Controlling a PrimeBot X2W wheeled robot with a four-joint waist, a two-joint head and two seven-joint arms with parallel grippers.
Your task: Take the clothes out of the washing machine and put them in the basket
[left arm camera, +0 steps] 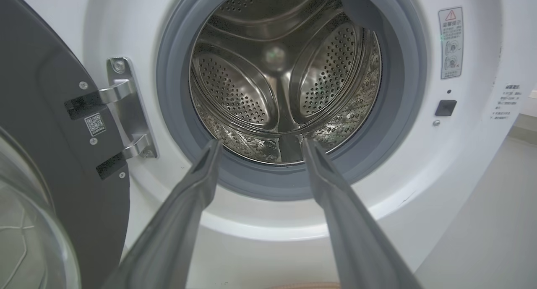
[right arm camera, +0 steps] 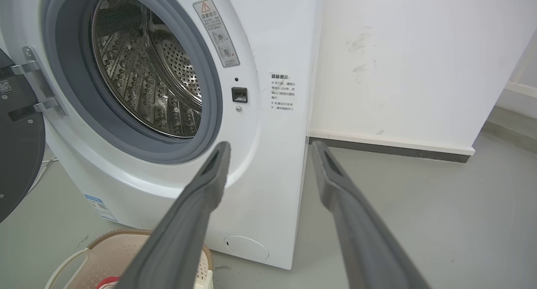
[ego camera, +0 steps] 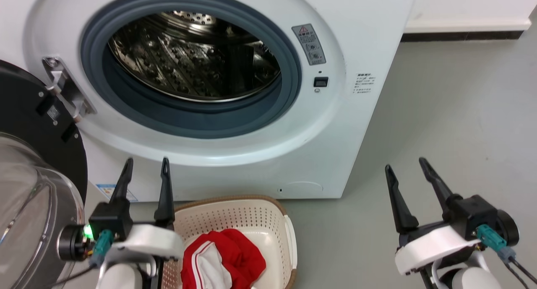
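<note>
The clothes (ego camera: 224, 259) are lying bunched in the basket (ego camera: 235, 209). The left arm is hanging over its rim, so a careless swing could be snagging fabric or shoving the basket. The left gripper (ego camera: 146, 163) and right gripper (ego camera: 405, 163) are gaping wide, holding and touching nothing. Beyond, the washer (ego camera: 356, 50) drum (ego camera: 188, 58) is showing bare steel.
</note>
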